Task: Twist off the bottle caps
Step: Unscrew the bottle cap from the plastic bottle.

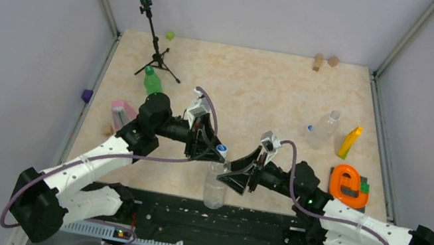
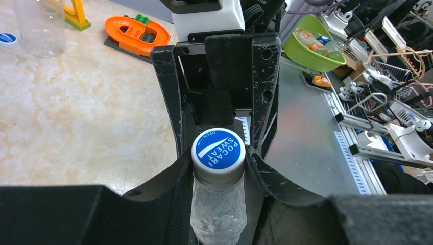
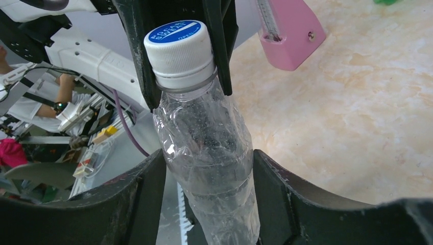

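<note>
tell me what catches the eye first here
A clear bottle is held between both arms at the table's near edge. The left gripper clamps its blue cap, and the right gripper straddles its body. Next come the bright orange toy at the right edge and a green bottle by the tripod, rear left.

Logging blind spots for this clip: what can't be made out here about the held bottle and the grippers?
- Bottle base: cut off by the bottom edge in both wrist views.
- Blue cap thread: covered by the cap itself in every view, so loosening is unreadable.
- Right gripper: the right wrist view leaves it unclear whether it presses the bottle.
- Green bottle: lower part hidden behind the left arm, top view.
</note>
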Motion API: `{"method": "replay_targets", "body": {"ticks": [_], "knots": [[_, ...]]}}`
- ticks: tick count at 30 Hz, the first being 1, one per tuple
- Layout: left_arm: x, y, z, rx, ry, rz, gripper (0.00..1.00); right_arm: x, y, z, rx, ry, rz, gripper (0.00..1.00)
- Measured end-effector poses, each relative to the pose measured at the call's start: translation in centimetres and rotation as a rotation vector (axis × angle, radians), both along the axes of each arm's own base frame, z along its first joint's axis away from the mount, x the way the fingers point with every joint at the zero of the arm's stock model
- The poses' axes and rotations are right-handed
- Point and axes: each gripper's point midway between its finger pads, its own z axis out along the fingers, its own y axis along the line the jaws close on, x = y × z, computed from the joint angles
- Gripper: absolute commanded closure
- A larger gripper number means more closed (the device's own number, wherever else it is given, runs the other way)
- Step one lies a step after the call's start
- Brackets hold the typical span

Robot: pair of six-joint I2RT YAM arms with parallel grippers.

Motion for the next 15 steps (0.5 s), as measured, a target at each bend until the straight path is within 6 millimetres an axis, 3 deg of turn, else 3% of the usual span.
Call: {"method": "replay_targets", "body": {"ticks": [8,11,15], "knots": [[0.07,-0.42,-0.3,0.005,0.008,0.001,0.97,-0.04,0.29,-0.4,0.005,0.014,0.008,0.79],[0.28,-0.49,-0.41,0.01,0.007,0.016,0.73,0.09,0.26,-0.41,0.007,0.014,0.0,0.91],[0.69,-0.49,-0.45,0.014,-0.004,0.049,0.46,0.39,0.2,-0.48,0.007,0.015,-0.018,0.93]]}}
